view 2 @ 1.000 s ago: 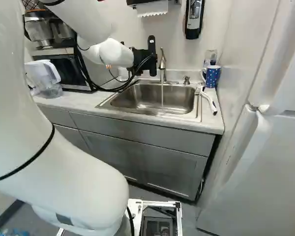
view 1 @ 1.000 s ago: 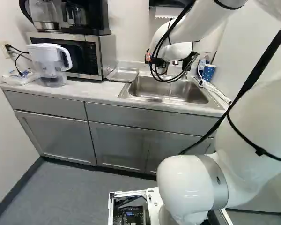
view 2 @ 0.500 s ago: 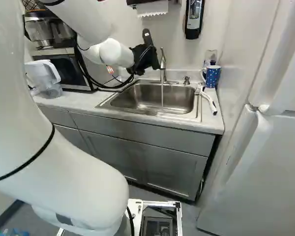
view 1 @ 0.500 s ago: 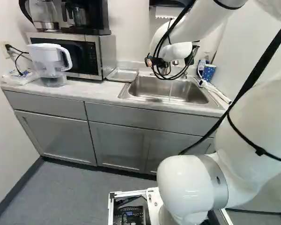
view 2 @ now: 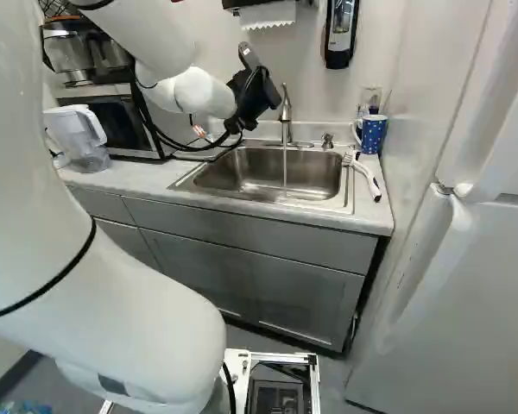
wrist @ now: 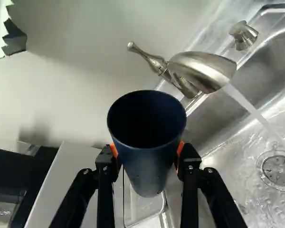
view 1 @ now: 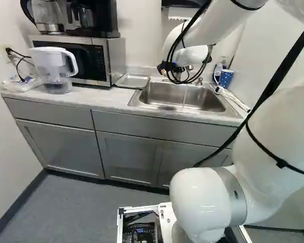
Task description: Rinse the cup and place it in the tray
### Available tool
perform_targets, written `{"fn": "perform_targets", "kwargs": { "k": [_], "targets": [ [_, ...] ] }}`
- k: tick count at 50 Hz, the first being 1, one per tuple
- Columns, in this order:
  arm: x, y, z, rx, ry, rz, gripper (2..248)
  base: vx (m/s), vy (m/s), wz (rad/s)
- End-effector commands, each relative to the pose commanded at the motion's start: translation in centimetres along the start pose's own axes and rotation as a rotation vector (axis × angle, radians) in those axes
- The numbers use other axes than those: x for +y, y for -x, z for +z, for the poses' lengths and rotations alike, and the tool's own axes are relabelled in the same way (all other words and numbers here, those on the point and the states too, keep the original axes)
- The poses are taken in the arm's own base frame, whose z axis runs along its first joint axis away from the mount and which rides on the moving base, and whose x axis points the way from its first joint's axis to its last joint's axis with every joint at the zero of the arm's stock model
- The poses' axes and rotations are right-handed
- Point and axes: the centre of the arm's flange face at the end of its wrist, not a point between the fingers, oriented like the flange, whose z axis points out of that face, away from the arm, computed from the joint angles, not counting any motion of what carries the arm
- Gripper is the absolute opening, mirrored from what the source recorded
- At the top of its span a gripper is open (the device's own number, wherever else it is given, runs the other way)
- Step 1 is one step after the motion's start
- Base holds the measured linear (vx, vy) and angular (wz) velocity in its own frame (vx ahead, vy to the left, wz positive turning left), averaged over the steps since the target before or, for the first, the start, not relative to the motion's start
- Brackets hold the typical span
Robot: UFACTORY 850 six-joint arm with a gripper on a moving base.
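Note:
At the sink's left end in the right base view is my black gripper (view 2: pixel 253 93), turned and tilted; the cup cannot be made out there. The wrist view shows my gripper (wrist: pixel 147 154) shut on the dark blue cup (wrist: pixel 147 164), orange pads against its two sides. The cup's open rim faces the camera, and its dark inside shows no detail. The tap (wrist: pixel 204 71) lies just ahead of the cup and to its side, a stream of water running from it into the sink (view 2: pixel 250 185). The clear tray (view 1: pixel 133 81) lies on the counter between microwave and sink.
A microwave (view 1: pixel 86 61) and a white pitcher (view 1: pixel 53 68) stand on the counter left of the sink. Right of it are a dotted blue mug (view 2: pixel 373 134) and a white brush (view 2: pixel 367 177). A soap dispenser (view 2: pixel 339 33) hangs on the wall above.
My gripper has rotated and tilted at the wrist, the cup turning with it. The rest of the arm has barely moved. The base has stayed still, and water keeps running.

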Motion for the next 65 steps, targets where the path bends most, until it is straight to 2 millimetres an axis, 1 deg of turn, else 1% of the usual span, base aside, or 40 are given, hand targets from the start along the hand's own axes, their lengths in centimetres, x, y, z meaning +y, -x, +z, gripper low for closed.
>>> {"fn": "perform_targets", "kwargs": {
  "k": [65],
  "targets": [
    [0.0, 0.0, 0.0, 0.0, 0.0, -0.684, 125, 0.0, 0.0, 0.0]
  ]
}}
